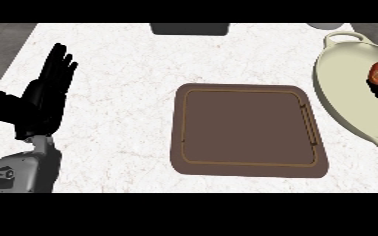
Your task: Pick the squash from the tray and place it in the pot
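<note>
A brown square tray (249, 130) lies on the white marble counter, with nothing on it. At the right edge stands a cream pot (341, 87) with a handle at its top, partly cut off by the view. Inside it, at the far right, a reddish-orange thing (373, 76) shows partly; it may be the squash. My left hand (46, 96) rests open at the left edge, fingers pointing up, well apart from the tray. My right hand just shows at the far right edge.
A dark grey object (190, 28) sits at the counter's far edge, above the tray. A grey rounded thing (322, 25) shows at the top right. The counter's left edge runs past my left hand.
</note>
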### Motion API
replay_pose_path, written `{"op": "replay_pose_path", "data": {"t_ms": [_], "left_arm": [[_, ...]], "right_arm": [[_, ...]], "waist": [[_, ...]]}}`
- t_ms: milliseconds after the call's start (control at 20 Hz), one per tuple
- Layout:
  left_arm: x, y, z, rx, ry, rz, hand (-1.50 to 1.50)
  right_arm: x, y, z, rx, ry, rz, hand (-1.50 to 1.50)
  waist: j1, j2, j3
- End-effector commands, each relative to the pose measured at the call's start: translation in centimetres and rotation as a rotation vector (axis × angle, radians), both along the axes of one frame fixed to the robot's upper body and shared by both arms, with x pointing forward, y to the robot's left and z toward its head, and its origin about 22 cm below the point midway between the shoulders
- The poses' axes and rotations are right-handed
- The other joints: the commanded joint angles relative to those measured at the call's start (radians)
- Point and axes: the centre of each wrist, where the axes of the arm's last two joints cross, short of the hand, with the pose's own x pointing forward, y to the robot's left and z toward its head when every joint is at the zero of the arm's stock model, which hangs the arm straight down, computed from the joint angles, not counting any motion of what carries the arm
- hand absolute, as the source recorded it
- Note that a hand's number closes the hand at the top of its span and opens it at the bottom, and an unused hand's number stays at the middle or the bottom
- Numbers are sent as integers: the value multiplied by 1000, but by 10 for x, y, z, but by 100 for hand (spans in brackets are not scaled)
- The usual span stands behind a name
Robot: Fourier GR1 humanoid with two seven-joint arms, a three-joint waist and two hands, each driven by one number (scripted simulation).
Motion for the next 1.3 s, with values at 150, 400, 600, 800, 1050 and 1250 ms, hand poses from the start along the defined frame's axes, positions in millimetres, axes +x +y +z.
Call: {"op": "replay_pose_path", "data": {"t_ms": [150, 400, 600, 800, 1050, 1250], "left_arm": [[4, 8, 3, -18, 14, 7, 0], [-6, 2, 7, -5, -28, -9, 0], [2, 0, 1, -17, -1, -11, 0], [1, -4, 4, -9, -17, -17, 0], [5, 10, -2, -2, -7, 0, 0], [-8, 6, 13, -12, -1, -15, 0]], "right_arm": [[32, -36, -45, -47, 86, -8, 150], [41, -37, -84, 159, 182, -46, -150], [51, -43, -78, 303, 200, 86, -150], [59, -44, -74, 441, 107, 191, -150], [61, -55, -56, 646, -134, 245, -150], [33, -93, -56, 729, -196, 233, -150]], "waist": [[-1, -1, 0], [20, 4, 2], [11, 4, 2], [11, 5, 3], [-3, 3, 2], [6, -1, 2]]}}
